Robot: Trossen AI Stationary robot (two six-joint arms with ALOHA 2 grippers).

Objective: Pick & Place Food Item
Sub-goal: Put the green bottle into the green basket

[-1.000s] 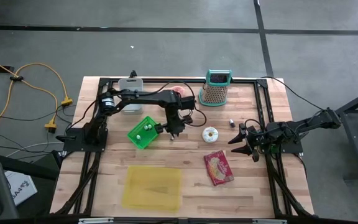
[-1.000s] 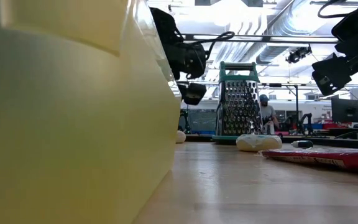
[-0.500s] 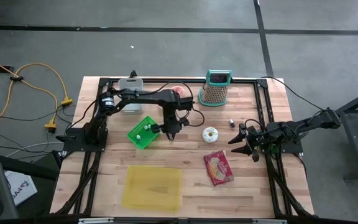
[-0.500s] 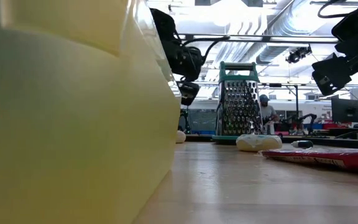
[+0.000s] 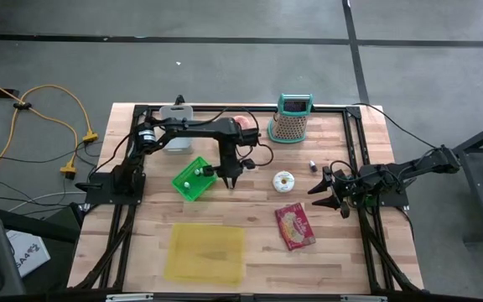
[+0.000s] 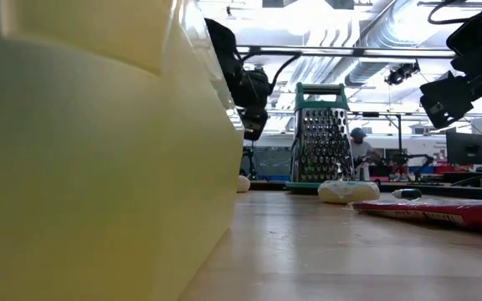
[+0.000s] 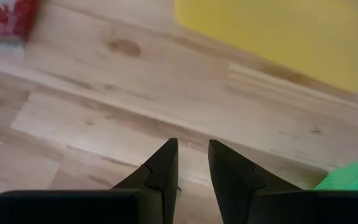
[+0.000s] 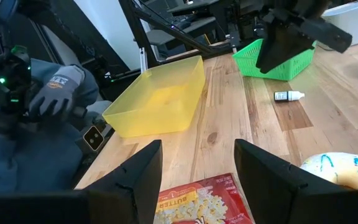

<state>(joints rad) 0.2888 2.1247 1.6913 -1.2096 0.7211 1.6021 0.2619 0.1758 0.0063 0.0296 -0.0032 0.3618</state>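
High view: flat red popcorn packet (image 5: 295,226) lies lengthwise toward the table's front; left gripper (image 5: 230,179) narrow and empty, right gripper (image 5: 329,195) wide.

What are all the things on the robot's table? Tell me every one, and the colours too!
Yellow bin: one, yellow, near edge of the table, left of centre.
Green basket: one, green, middle-left, beside the left gripper.
Popcorn packet: one, red, right of the yellow bin.
Doughnut: one, white icing, table centre.
Grater: one, metal with teal handle, far edge.
Small bottle: one, black and white, right of the doughnut.
Grey container: one, far left.
Pinkish item: one, far edge, partly hidden.
Left gripper: narrowly open, empty, above the table by the basket.
Right gripper: open, waiting at the right.
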